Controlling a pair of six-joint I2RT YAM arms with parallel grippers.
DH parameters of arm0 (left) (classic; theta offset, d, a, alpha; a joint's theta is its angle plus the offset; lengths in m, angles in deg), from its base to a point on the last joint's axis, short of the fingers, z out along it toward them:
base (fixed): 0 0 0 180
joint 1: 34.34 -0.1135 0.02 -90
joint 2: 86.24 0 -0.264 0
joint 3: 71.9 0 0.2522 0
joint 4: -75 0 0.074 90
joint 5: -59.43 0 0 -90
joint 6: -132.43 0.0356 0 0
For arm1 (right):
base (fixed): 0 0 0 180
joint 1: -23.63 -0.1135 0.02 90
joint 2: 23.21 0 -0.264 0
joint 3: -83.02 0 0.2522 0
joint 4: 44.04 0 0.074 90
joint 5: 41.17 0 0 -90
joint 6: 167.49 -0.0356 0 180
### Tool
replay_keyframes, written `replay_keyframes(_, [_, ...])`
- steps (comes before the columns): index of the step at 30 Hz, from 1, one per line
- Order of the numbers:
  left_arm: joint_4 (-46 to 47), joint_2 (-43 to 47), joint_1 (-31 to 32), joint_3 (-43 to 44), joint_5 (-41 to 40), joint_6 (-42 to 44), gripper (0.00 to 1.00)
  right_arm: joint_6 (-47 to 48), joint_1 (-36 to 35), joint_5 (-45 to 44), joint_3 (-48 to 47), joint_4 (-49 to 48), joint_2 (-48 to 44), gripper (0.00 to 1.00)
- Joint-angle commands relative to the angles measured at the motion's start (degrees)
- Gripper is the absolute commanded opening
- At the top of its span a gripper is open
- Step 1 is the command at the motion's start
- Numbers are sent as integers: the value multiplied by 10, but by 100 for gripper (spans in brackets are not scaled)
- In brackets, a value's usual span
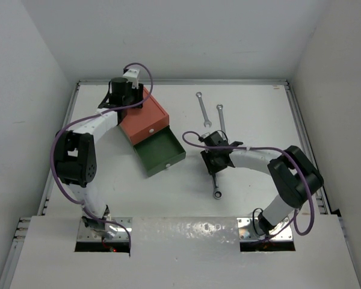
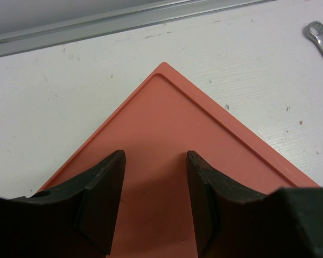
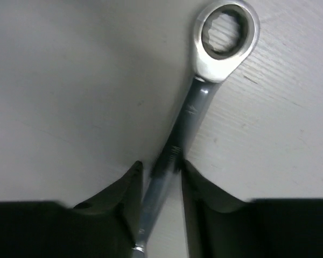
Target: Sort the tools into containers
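Wrench (image 1: 216, 190) near the table's (image 1: 259, 120) middle, long axis near–far, ring end nearward — shank between narrowly parted jaws of the right gripper (image 3: 160, 173); clamping indeterminable. Farther left, left gripper (image 2: 155, 161) hangs empty, jaws apart, over orange-red drawer (image 2: 167, 107).

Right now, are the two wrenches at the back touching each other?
Apart. The top view shows bare table between the left wrench and the right wrench.

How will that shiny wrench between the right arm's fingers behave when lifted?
Probably stiff: the silver wrench looks like solid metal, likely heavy for its slimness. Its polished shank might slip or pivot in the right end effector, since the ring end sticks out far. Flat-sided, it should slide rather than roll.
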Motion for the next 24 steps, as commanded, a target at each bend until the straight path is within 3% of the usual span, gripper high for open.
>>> replay_keyframes(1, [-128,-28,4,-25,1,-9,47,-1,-11,-44,7,31,67,27])
replay_keyframes(4, [-131,-28,5,-21,1,-9,47,-7,-10,-33,4,31,91,0])
replay_keyframes(13, [-132,-25,4,-20,-2,-5,47,35,-9,2,58,-85,-46,0])
replay_keyframes(24, [-132,-22,4,-22,-3,-2,47,111,-6,17,71,-126,-105,0])
